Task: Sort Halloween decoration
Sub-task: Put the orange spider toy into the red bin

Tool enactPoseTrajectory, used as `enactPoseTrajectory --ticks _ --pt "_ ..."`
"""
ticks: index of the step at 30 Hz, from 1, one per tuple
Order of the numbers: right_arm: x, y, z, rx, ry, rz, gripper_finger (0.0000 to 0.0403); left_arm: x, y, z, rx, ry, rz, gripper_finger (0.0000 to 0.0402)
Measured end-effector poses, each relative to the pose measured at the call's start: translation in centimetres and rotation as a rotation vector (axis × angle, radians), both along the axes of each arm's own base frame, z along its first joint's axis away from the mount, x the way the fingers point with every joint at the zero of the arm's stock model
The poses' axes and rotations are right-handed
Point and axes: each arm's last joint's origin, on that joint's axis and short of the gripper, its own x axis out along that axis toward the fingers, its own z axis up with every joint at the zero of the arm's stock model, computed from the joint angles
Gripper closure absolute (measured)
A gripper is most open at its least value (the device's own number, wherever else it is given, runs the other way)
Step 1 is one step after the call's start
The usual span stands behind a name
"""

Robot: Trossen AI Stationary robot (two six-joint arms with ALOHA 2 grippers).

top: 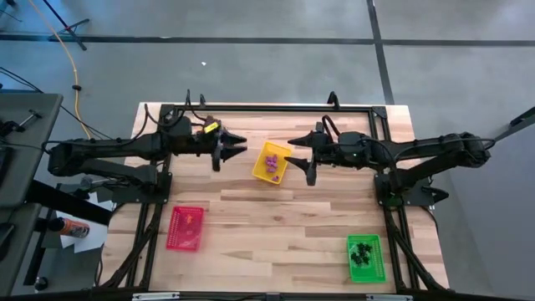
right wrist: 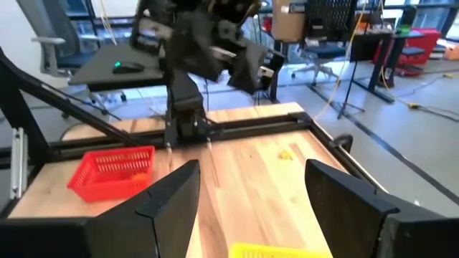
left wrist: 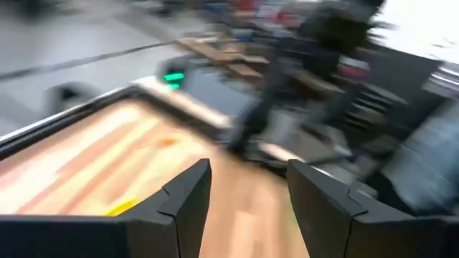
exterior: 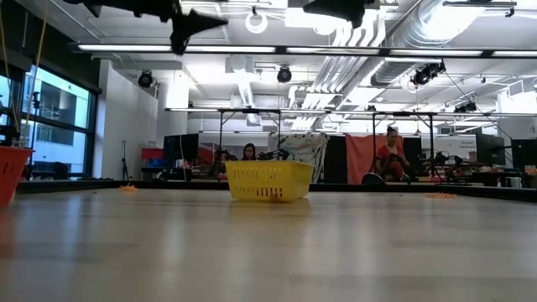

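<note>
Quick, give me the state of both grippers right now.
Left gripper: open, holding nothing, raised beside the yellow tray.
Right gripper: open, holding nothing, raised on the tray's other side.

No readable text, label, brand, number or sign in any view. Yellow tag on left arm point(top: 210, 127) near wrist, perhaps a label, too small to read. Trays showed no markings. Background room in low view held no legible signage. Left wrist view was too blurred for any lettering.
</note>
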Motion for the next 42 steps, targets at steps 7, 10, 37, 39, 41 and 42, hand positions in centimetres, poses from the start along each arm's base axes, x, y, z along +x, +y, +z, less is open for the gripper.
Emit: enactPoseTrajectory --ticks 7,10,37,39,41,42 --pt "-0.1 -0.4 -0.4 0.048 0.032 -0.026 0.0156 -1.3 6.4 -0.4 -0.124 0.481 0.384 0.0236" --pt "-0.1 -0.6 -0.4 0.071 0.027 -0.036 0.0156 -2.3 9.9 -2.3 -0.185 0.730 0.482 0.0238" --pt "-0.1 -0.8 -0.4 0.242 -0.019 -0.132 0.0156 -6.2 19.5 -14.8 -0.416 1.416 0.618 0.0296" --pt "-0.1 -0.8 -0.4 0.242 -0.019 -0.132 0.0156 -6.1 19.5 -14.8 -0.426 1.400 0.582 0.0302" --pt "-0.1 -0.8 -0.4 0.242 -0.019 -0.132 0.0156 -6.1 19.4 -14.8 -0.438 1.398 0.567 0.0306" --pt "-0.1 -0.8 -0.4 0.241 -0.018 -0.131 0.0156 -6.1 19.3 -14.8 -0.444 1.399 0.564 0.0307"
